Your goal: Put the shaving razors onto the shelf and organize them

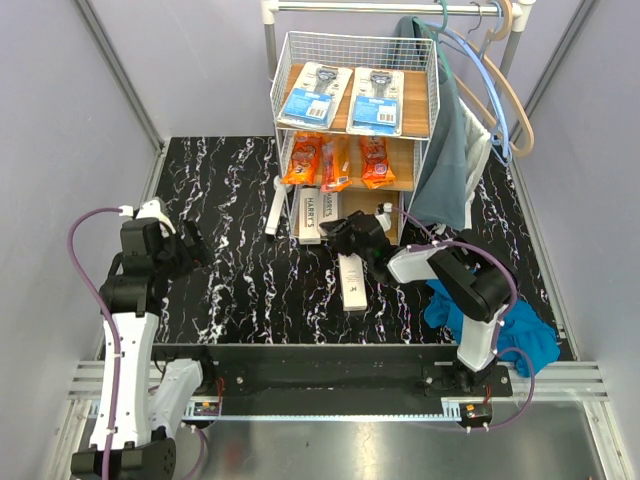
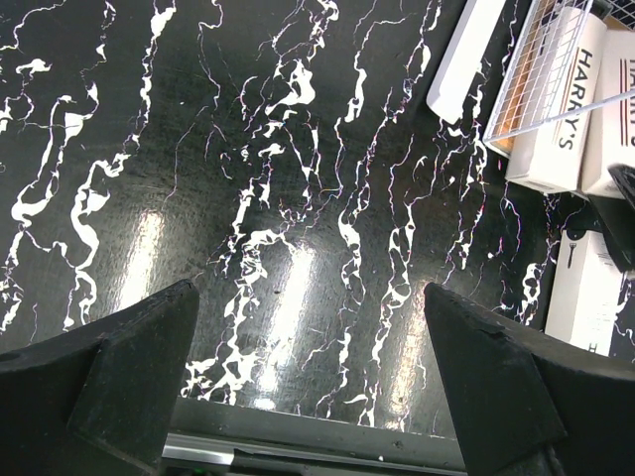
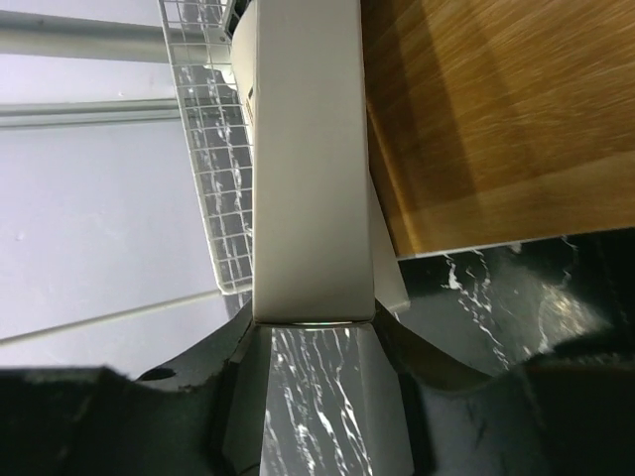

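Left gripper (image 2: 310, 302) hangs over bare black marbled table (image 1: 230, 290), fingers spread wide, nothing between them. Just beyond it is the long white outer left foot of the shelf (image 1: 432, 95). Shelf contents: top board, two blue-and-white blister cards (image 1: 315, 92) side by side; middle board, three orange bags (image 1: 335, 162) in a row; bottom board, a HARRY'S box (image 1: 313, 212) at the left. Loose white box (image 1: 351, 282) lies flat on the table in front of the shelf, touching neither gripper. Right gripper (image 3: 313, 332) is at the bottom tier, fingers clamped on the sides of another white box (image 3: 308, 169), whose far end points in beside the mesh wall. Cannot tell whether it rests on the board. Blue cloth (image 1: 520, 335) lies crumpled at the far right.
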`<move>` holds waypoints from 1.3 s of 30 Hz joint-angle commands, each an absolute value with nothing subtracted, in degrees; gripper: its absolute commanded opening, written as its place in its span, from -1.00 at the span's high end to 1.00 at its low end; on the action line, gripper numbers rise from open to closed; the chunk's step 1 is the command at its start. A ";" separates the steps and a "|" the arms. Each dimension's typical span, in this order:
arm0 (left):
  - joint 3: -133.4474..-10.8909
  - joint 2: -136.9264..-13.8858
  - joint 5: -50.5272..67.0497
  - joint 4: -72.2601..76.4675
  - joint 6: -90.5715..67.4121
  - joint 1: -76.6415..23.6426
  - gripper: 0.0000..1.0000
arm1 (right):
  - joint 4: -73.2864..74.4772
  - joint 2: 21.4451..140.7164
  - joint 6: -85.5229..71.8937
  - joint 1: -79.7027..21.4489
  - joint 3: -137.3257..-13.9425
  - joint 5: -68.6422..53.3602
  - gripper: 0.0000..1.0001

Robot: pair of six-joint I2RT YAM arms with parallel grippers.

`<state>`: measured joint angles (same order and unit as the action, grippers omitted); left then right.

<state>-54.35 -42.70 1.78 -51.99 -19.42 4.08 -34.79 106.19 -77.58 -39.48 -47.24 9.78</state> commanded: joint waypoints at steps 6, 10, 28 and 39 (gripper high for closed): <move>-55.02 -41.57 3.43 -50.36 -18.37 3.78 -0.98 | -40.43 110.04 -81.21 -39.02 -49.30 5.10 0.43; -55.02 -41.84 3.69 -50.36 -18.28 3.87 -0.98 | -37.97 109.69 -81.48 -39.02 -49.57 4.40 0.05; -55.02 -41.66 5.27 -50.45 -17.67 3.87 -0.98 | -20.23 96.16 -75.15 -39.11 -48.78 3.26 -1.00; -55.20 -44.74 9.05 -50.54 -16.43 3.78 -0.98 | -14.86 89.05 -69.97 -39.20 -48.87 0.18 -0.99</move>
<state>-54.35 -43.77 5.72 -52.01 -18.04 4.03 -17.96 94.06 -73.76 -39.35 -47.05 1.76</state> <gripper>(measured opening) 0.988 0.994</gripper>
